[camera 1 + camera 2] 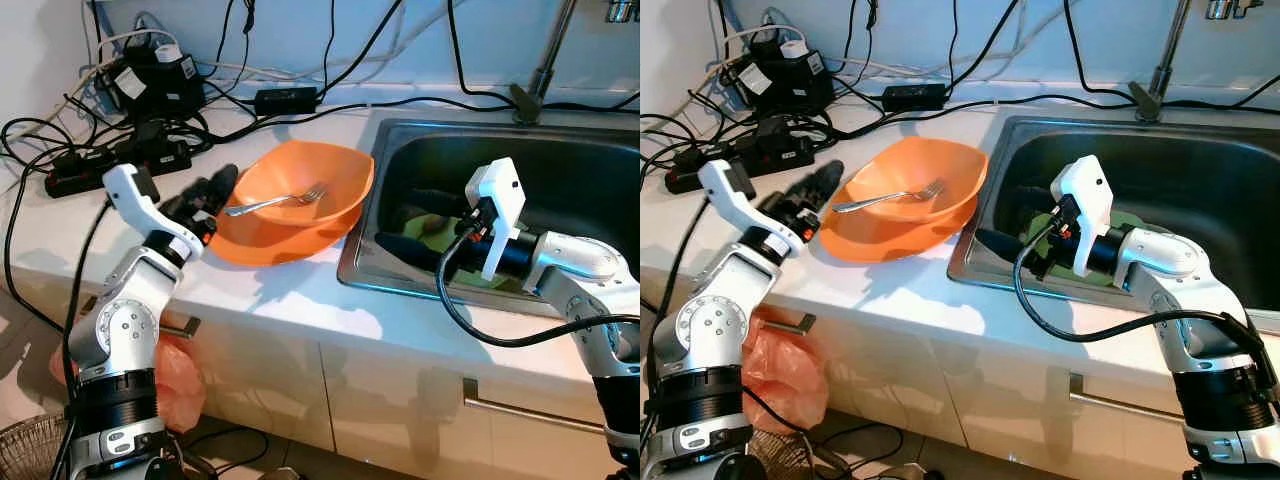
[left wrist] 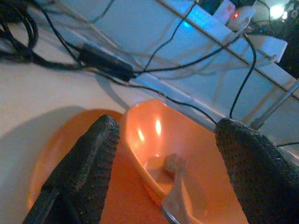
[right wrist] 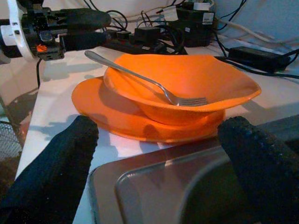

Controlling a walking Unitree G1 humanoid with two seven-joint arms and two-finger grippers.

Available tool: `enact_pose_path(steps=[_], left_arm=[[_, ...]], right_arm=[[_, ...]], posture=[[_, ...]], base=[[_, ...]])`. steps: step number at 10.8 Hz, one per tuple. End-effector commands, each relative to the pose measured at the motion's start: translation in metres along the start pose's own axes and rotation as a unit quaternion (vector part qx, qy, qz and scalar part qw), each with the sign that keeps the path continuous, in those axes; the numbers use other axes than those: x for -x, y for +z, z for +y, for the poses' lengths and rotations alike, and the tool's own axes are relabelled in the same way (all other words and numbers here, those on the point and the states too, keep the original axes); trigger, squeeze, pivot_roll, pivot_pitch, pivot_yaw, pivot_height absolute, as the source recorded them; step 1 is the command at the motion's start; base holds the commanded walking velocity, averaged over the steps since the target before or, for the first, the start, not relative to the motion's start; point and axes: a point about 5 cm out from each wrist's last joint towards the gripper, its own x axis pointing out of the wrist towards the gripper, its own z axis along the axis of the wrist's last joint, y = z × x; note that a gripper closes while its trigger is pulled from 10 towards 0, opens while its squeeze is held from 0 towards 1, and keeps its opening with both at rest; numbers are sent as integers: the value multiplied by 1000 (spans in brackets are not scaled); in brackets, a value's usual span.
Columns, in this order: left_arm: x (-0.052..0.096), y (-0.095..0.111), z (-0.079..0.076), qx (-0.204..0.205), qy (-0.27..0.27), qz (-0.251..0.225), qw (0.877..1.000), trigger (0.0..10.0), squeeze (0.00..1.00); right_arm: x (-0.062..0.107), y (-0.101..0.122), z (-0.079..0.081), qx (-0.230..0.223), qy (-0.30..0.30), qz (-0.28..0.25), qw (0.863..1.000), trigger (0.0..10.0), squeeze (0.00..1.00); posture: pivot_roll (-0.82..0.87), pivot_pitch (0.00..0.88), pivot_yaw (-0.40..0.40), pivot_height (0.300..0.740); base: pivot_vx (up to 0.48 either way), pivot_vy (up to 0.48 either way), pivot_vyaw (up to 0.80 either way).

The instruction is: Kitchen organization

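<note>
Orange bowl (image 1: 300, 195) sat on an orange plate (image 3: 93, 105) at counter centre, fork (image 1: 275, 203) inside (handle toward 9 o'clock). Left gripper (image 1: 205, 195) at the bowl's 9 o'clock, fingers spread. Right gripper (image 1: 1005, 235), fingers apart, reached over the sink (image 1: 400, 150) at 3 o'clock, hiding green items there.

You're looking at a home kitchen: a white countertop (image 1: 300, 300) with a steel sink (image 1: 560, 160) set in it, cupboard drawers (image 1: 400, 400) below, and an orange bowl (image 1: 300, 195) holding a fork (image 1: 275, 203).
</note>
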Motion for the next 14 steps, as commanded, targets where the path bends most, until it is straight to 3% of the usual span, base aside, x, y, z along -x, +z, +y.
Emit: enact_pose_path(steps=[1, 5, 9, 10, 11, 12, 14], left_arm=[[7, 4, 0, 1, 10, -2, 1000, 10000, 0], [22, -1, -5, 4, 17, 9, 1000, 10000, 0], [9, -17, -3, 18, 16, 36, 999, 10000, 0], [4, -17, -2, 26, 14, 36, 999, 7059, 0], [1, -15, -3, 27, 10, 33, 999, 1961, 0], [-2, -14, -3, 30, 8, 26, 999, 0, 0], [-5, -13, 0, 48, 12, 18, 999, 0, 0]], right_arm=[[-2, 2, 2, 8, 5, -1, 1000, 10000, 0], [-4, 1, 2, 7, 8, 0, 1000, 10000, 0], [-8, 2, 8, 7, 21, -3, 1000, 10000, 0], [-8, 1, 10, 5, 25, -2, 1000, 10000, 0], [-9, 0, 11, 4, 26, -2, 1000, 10000, 0], [-9, 0, 11, 3, 25, -2, 1000, 10000, 0], [-8, 0, 10, 3, 24, -2, 1000, 10000, 0]], posture=[[106, 26, 132, 740], [118, 29, 128, 740], [95, 25, 126, 740], [95, 25, 126, 740], [85, 23, 129, 740], [83, 23, 129, 740], [80, 20, 125, 740]], base=[[0, 0, 0], [0, 0, 0], [0, 0, 0], [0, 0, 0], [0, 0, 0], [0, 0, 0], [0, 0, 0]])
